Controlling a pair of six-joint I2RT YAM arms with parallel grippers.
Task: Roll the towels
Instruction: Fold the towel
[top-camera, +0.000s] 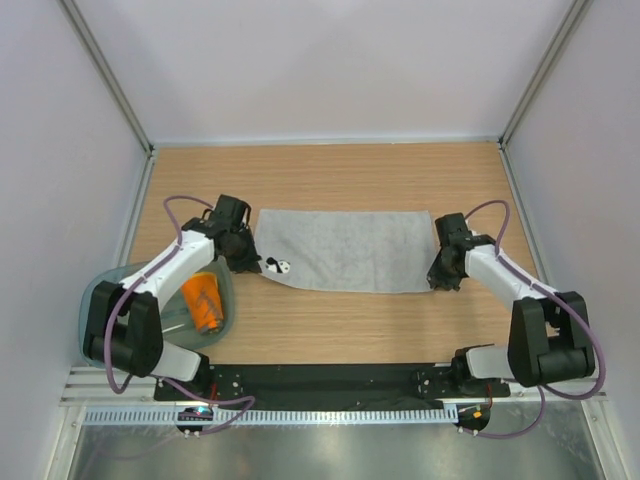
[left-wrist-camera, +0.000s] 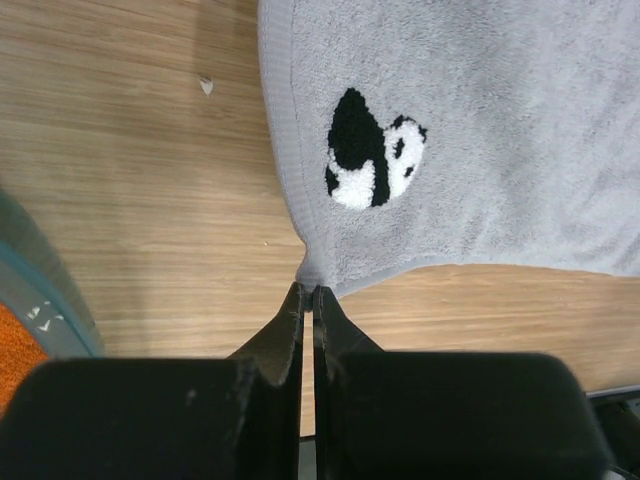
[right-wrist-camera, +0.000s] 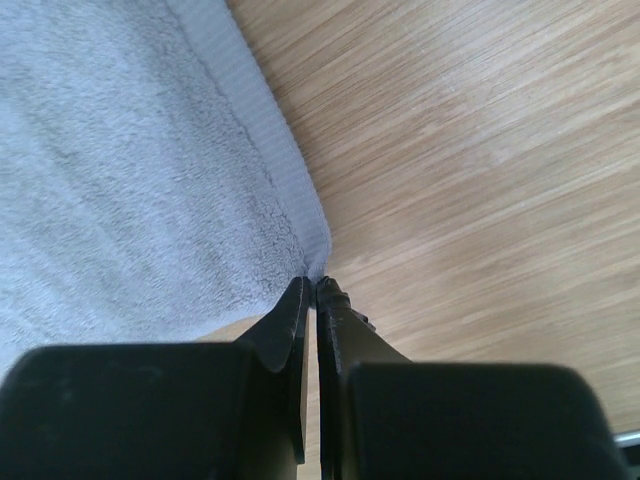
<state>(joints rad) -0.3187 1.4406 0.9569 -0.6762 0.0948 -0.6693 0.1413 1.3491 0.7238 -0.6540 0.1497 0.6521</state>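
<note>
Fingers of the left hand: they are pressed together with almost no gap, and the near left corner of the grey towel is pinched at their tips.
Fingers of the right hand: they are closed tightly as well, and the near right corner of the same towel is caught between the tips.
Place of the grey towel: it is spread flat in the middle of the counter, between the two hands, with its long sides running from left to right. No part of it is rolled.
Mark on the grey towel: a black and white panda patch is seen just beside the corner that is held by the left hand.
Edge of the grey towel: a smooth woven border is seen around the fluffy surface.
Place of the orange towel: it is bunched inside the teal tub, apart from the grey towel. Whether it is rolled cannot be told.
Place of the teal tub: it is set at the near left of the counter and is partly covered by the left arm.
Surface of the counter: light wood grain is shown, with a small pale speck near the left edge of the grey towel.
Surroundings: the counter is closed in by pale walls on three sides.
</note>
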